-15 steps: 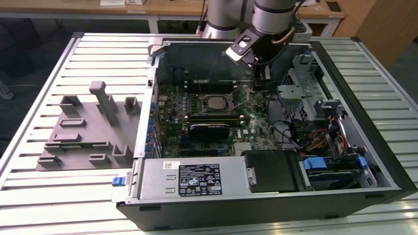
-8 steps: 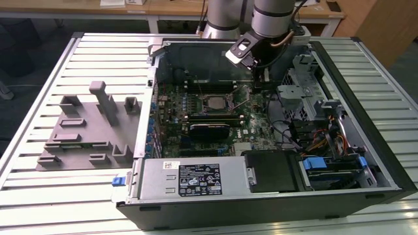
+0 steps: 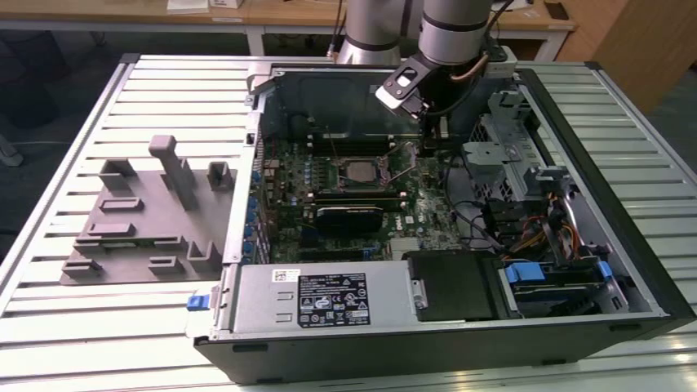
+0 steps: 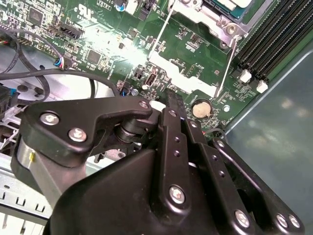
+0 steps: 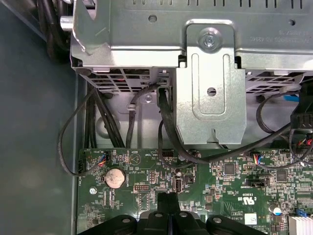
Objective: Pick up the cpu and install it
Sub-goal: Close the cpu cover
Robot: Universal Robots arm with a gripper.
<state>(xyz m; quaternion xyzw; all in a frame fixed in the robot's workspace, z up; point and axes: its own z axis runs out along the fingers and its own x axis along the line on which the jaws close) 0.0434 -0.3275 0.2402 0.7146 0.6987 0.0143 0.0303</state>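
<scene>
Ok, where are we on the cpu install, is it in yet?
Done, it seems: in the exterior view the cpu lies in its socket on the motherboard. In hand: nothing. The pincer is shut and empty, above the board near the coin battery. Left: the socket's wire lever looks unlatched, so the clamp seems not yet closed.

One computer case [image 3: 326, 347], one cpu [image 3: 360, 171], one grey fixture [image 3: 126, 241].

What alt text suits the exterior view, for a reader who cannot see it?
The arm's gripper reaches into an open computer case, over the motherboard near the socketed cpu. A grey fixture lies at the exterior view's left.
</scene>
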